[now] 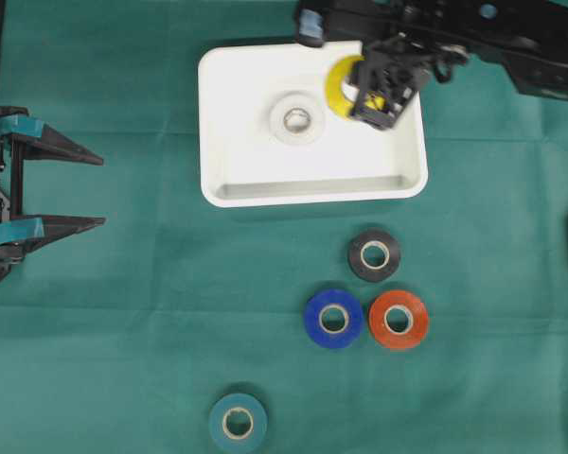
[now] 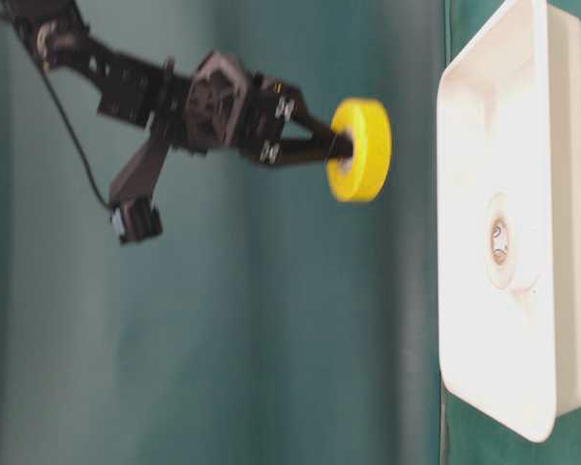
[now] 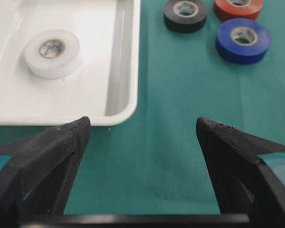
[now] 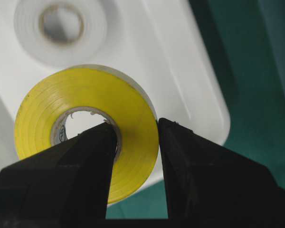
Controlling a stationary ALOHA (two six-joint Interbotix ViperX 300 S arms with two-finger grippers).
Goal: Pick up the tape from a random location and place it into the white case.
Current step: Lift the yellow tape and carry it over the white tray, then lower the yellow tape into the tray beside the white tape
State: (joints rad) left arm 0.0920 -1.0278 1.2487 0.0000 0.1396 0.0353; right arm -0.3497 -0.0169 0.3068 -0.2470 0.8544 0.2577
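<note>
A yellow tape roll hangs in the air above the back right part of the white case, well apart from its floor. My right gripper is shut on it, one finger through the core and the other outside the roll's wall. A white tape roll lies flat inside the case. My left gripper stands open at the table's left edge, nothing between its fingers.
On the green cloth in front of the case lie a black roll, a blue roll and a red roll. A teal roll lies near the front edge.
</note>
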